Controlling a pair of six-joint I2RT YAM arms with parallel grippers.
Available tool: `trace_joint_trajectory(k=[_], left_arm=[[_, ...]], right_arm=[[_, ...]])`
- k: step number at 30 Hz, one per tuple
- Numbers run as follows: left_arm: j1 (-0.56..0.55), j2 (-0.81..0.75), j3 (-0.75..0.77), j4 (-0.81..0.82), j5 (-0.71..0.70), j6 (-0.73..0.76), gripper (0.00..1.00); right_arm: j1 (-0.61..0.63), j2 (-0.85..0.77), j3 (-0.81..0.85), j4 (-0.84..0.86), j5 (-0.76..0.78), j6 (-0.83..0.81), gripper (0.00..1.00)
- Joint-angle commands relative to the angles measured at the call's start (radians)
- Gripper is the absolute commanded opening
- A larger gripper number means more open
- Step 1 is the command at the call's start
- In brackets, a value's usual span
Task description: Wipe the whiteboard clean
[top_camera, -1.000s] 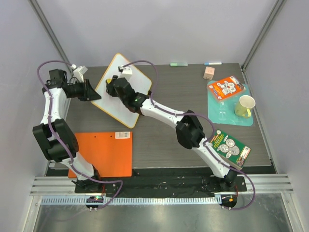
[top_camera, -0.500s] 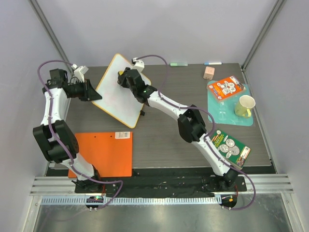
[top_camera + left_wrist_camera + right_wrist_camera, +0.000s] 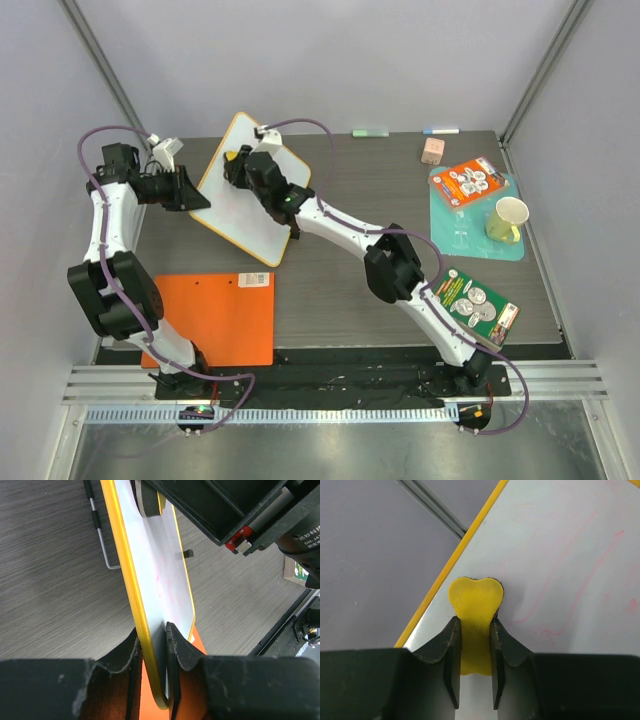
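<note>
Flat white rectangular whiteboard with a thin yellow-orange rim [image 3: 240, 215] is at the far-left of the dark grey tabletop [image 3: 390, 180], tilted up off it. Left gripper [image 3: 152, 635]: jaws closed on the board's rim, same hold as 1 s ago. Right gripper [image 3: 472, 630]: jaws clamped on a yellow heart-shaped eraser pad [image 3: 472, 597], which looks pressed to the board face. Change: 0.5 s ago the pad was near the board's far-right side. It's now back near the far-left edge, just inside the rim, so that's 1 stroke across the top strip. Faint pink lines [image 3: 580, 565] show to the right of the pad in the right wrist view, so it's not clean there. My read: mid-erase, more passes needed, and the lower board probably still has to be covered.
</note>
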Motion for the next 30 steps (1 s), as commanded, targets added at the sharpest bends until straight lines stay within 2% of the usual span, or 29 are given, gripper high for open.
trace_joint_trajectory(k=[1, 7, 17, 25, 30], left_arm=[[-0.048, -0.081, 0.018, 0.058, 0.138, 0.044, 0.00], [-0.048, -0.081, 0.015, 0.073, 0.142, 0.026, 0.00], [-0.048, -0.103, 0.006, 0.078, 0.135, 0.026, 0.00], [-0.048, -0.106, 0.005, 0.076, 0.129, 0.026, 0.00], [-0.050, -0.101, 0.002, 0.078, 0.130, 0.030, 0.00]], right_arm=[[0.090, -0.047, -0.107, -0.050, -0.147, 0.051, 0.01], [0.133, -0.127, -0.254, -0.018, -0.142, 0.045, 0.01], [0.199, -0.124, -0.267, -0.034, -0.136, 0.033, 0.01], [0.072, -0.141, -0.290, -0.038, -0.012, 0.063, 0.01], [-0.024, -0.072, -0.206, -0.039, -0.016, 0.086, 0.01]])
